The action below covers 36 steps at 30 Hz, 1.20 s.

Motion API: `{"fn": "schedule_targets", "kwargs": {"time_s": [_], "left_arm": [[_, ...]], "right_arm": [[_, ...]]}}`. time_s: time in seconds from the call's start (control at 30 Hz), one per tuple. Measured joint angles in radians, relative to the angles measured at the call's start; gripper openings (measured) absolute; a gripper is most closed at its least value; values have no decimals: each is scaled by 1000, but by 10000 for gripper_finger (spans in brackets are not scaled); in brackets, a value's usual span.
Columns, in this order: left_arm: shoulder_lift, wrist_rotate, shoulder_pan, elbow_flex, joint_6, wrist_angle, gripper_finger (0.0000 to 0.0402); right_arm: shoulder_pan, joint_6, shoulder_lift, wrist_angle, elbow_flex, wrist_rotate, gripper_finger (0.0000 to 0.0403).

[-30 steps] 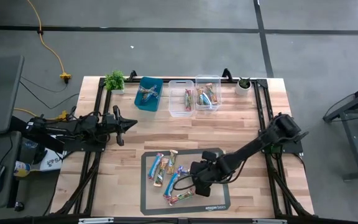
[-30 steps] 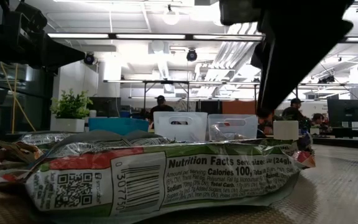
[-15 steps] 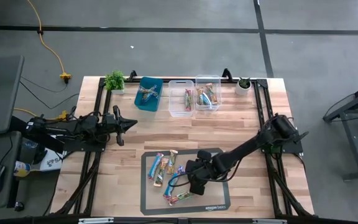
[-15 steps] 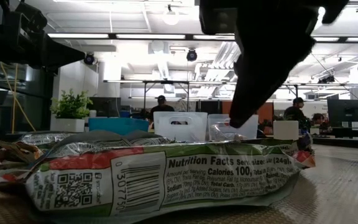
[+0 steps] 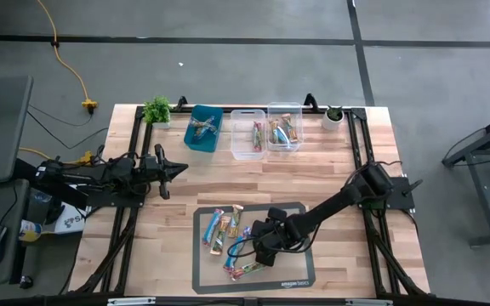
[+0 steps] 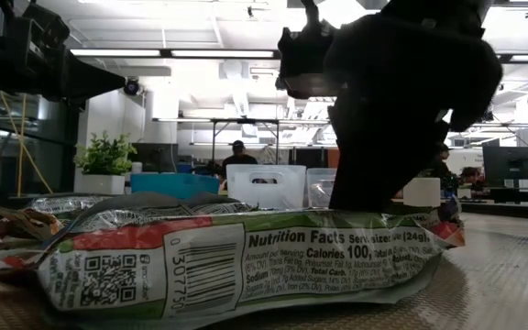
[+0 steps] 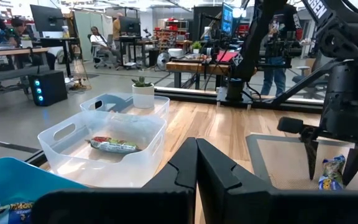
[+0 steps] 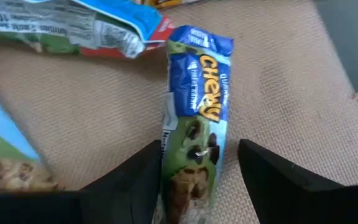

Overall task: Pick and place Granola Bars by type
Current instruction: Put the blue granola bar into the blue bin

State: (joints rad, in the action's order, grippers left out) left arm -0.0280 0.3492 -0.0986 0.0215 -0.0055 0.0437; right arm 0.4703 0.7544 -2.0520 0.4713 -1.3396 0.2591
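Observation:
Several granola bars (image 5: 225,229) lie scattered on a grey mat (image 5: 296,276) near the table's near edge. My right gripper (image 8: 197,186) is open and low over the mat. Its fingers stand on either side of a blue-and-green bar (image 8: 196,118) that lies flat on the mat. The left wrist view shows the same gripper (image 7: 331,168) pointing down, astride that bar (image 7: 333,173). In the low view it stands as a dark mass (image 6: 383,137) behind a large near bar (image 6: 246,261). My left gripper (image 5: 177,170) is shut and waits above the table's left side. My right gripper comes from above, pointing down, with its fingers across the blue-and-green bar's lower half (image 8: 188,168). One finger (image 8: 135,186) stands right against the bar's long edge, and I cannot tell whether it touches. The other finger (image 8: 278,180) stands apart from the bar.
A teal bin (image 5: 204,129) and two clear bins (image 5: 248,146) (image 5: 284,112) stand along the far edge, each with bars inside. Small potted plants (image 5: 156,110) (image 5: 334,115) flank them. Bare wood lies between the bins and the mat. People are in the room beyond.
My right gripper has moved toward the table's left along the mat and down among the bars, ending astride the blue-and-green one. The bars have stayed where they were.

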Motion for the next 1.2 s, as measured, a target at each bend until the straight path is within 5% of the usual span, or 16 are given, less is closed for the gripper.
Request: {"fn": "schedule_targets", "kwargs": {"time_s": [0.43,1.2], "left_arm": [[0,0,0,0,0,0,0],[0,0,0,0,0,0,0]], "right_arm": [[10,25,-32,-4,-4,43,190],[7,52,-20,-7,2,50,69]]}}
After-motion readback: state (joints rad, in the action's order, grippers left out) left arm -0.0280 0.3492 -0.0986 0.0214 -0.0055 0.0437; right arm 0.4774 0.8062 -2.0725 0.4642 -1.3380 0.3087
